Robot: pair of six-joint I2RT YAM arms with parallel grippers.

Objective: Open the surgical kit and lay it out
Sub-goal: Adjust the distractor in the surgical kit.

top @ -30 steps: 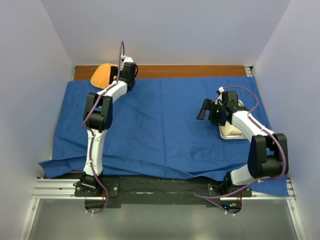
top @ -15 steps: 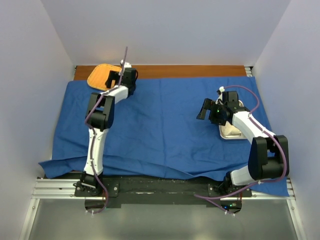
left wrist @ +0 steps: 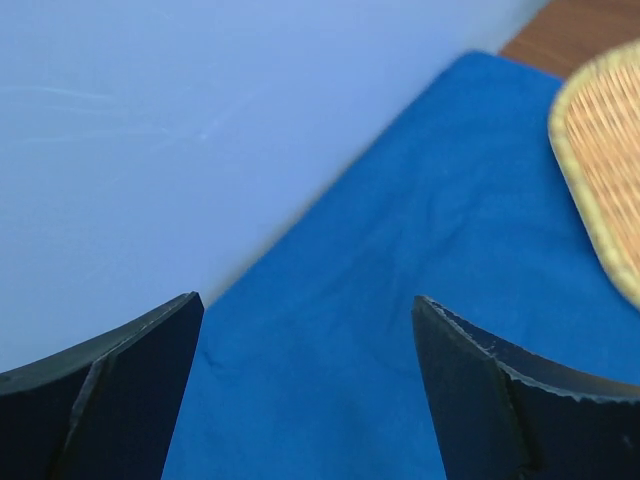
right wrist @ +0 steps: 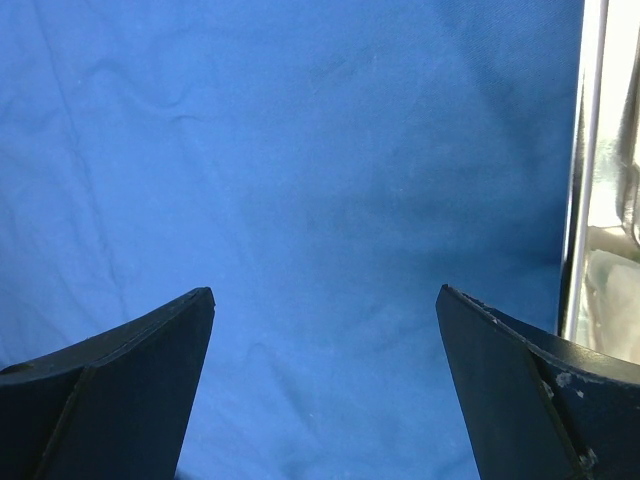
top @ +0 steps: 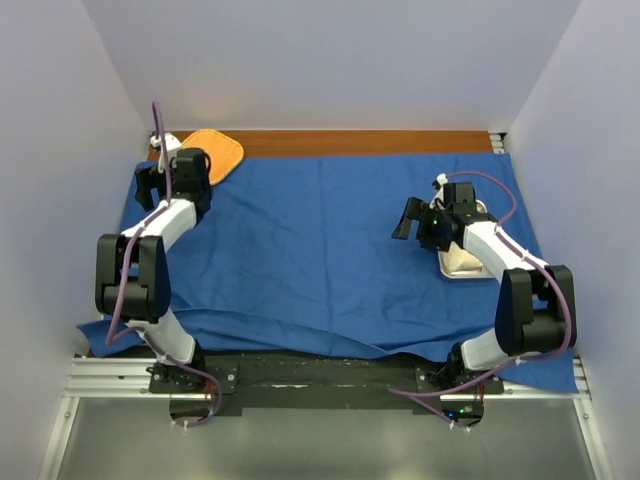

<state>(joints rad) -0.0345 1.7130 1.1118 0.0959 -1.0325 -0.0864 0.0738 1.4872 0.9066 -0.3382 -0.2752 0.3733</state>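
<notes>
Near the far-left corner, just beside orange mat (top: 213, 152), close to side wall: left gripper (left wrist: 305, 310) over blue cloth wrap (top: 320, 250), jaws apart, empty, elbow folded back. At right, right gripper (right wrist: 325, 295) spread wide, empty, above cloth; steel tray (top: 462, 262) partly hidden under forearm.

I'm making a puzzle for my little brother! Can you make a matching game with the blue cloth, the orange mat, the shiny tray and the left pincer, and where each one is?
Things:
1. blue cloth
2. orange mat
3. shiny tray
4. left pincer

Places:
A. on the cloth's right side, next to the right arm
B. open and empty, above the cloth's far left corner
C. spread out flat over most of the table
D. at the cloth's far edge, on the left

Pairs: 1-C, 2-D, 3-A, 4-B
</notes>
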